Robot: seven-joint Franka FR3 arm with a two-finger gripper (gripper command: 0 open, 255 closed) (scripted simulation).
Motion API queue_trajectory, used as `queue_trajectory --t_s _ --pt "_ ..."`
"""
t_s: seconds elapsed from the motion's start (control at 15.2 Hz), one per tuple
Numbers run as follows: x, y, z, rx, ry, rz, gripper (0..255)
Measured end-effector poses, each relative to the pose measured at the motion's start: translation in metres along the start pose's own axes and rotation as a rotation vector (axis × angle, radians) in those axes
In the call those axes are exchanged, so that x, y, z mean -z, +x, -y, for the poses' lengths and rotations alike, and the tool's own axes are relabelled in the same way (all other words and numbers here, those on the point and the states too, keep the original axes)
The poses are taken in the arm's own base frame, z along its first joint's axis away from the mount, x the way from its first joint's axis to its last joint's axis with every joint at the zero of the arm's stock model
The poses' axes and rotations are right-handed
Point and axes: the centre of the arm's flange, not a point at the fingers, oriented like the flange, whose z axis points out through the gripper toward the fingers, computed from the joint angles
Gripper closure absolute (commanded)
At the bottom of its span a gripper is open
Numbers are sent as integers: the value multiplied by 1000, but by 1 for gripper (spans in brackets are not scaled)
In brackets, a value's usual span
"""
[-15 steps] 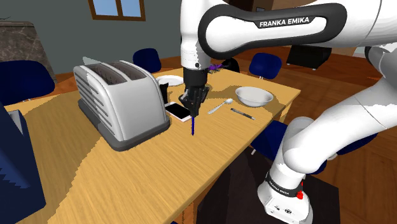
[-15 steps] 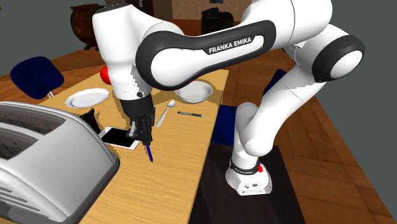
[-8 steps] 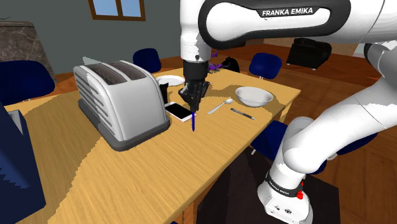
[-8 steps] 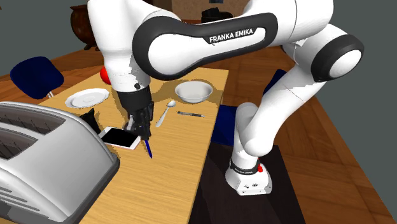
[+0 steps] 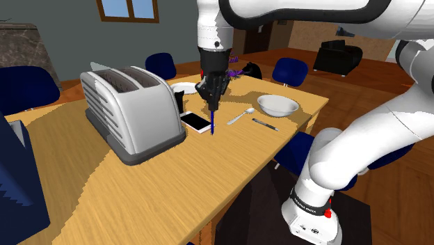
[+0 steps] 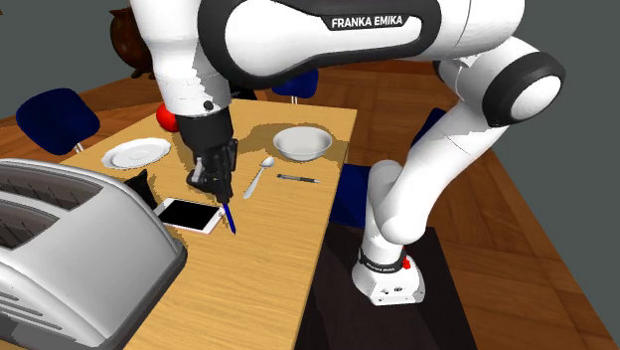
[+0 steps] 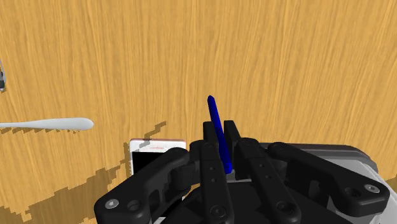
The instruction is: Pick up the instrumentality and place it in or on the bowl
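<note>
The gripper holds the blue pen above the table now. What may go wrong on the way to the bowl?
1. The gripper clasps the blue pen near its upper end; the long hanging part may tilt or slip out.
2. The pen's tip hangs low beside the white phone. In a flat move toward the bowl, it may strike the spoon or the bowl's rim, so more height seems wise.
</note>
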Motion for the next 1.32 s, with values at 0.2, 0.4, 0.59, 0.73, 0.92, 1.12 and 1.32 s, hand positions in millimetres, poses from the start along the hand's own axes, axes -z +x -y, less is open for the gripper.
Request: queue_trajectory --t_s 0.2,0.4,0.59,0.73,0.92,1.12,1.32 --pt "16 2 0 0 0 0 255" --pt "34 0 -1 0 0 0 255" --pt "50 0 -2 0 0 0 255" --pt "59 0 -2 0 0 0 255" --pt "70 0 -9 -1 0 0 255" --pt "74 -4 -43 -1 0 0 255" --pt "75 -8 -79 -1 -1 0 255"
